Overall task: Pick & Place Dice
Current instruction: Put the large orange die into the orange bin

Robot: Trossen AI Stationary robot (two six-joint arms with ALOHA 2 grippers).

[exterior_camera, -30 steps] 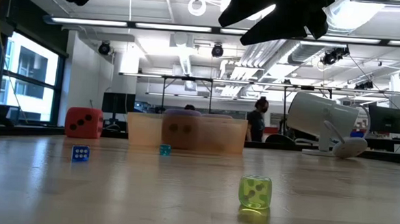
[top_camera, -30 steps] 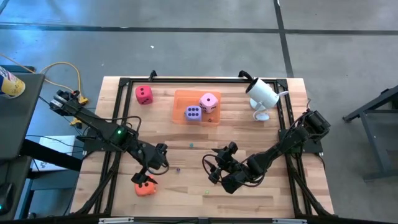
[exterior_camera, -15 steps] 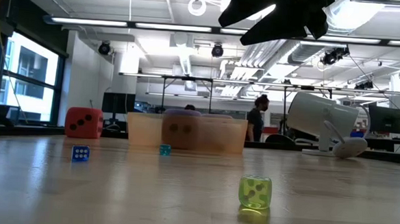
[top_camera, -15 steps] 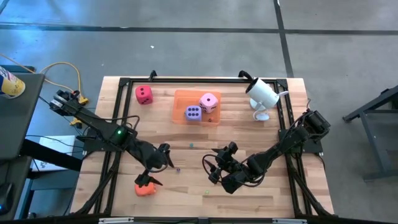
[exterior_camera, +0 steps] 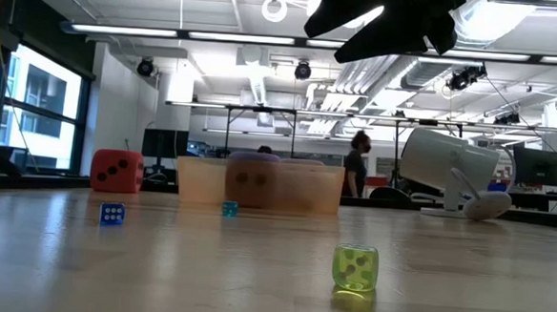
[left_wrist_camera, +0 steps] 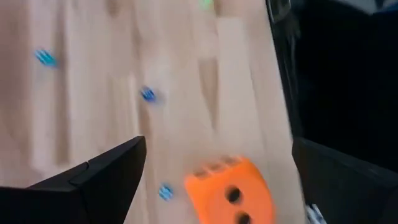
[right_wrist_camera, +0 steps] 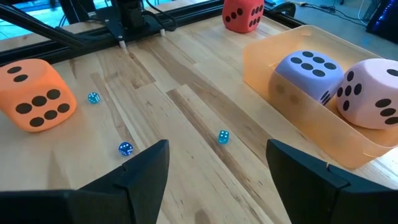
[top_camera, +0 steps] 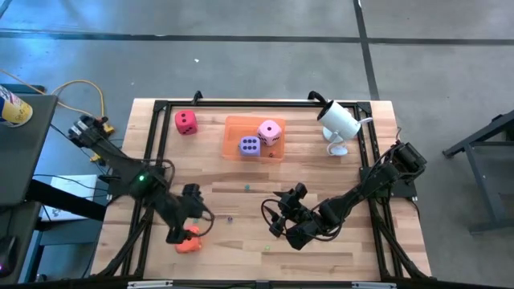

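The orange die (top_camera: 191, 242) rests on the wood near the table's near-left corner. My left gripper (top_camera: 177, 232) hovers open above its far side. In the left wrist view the orange die (left_wrist_camera: 231, 193) sits between and ahead of the gripper's spread fingers (left_wrist_camera: 217, 149), apart from both. The purple die (top_camera: 250, 145) and the light pink die (top_camera: 270, 131) sit inside the translucent orange tray (top_camera: 233, 128). The red die (top_camera: 185, 121) stands at the far left. My right gripper (top_camera: 275, 218) waits open above the table's middle (right_wrist_camera: 217, 149).
A white mug lies tilted at the far right. Tiny dice lie scattered on the wood: a blue one (exterior_camera: 111, 213), a teal one (exterior_camera: 229, 208) and a green translucent one (exterior_camera: 355, 267). A black frame (top_camera: 157, 136) runs along the table's edges.
My left arm has turned, but its gripper is still over the orange die's far side. The die has stayed where it was. The arm has left the low view.
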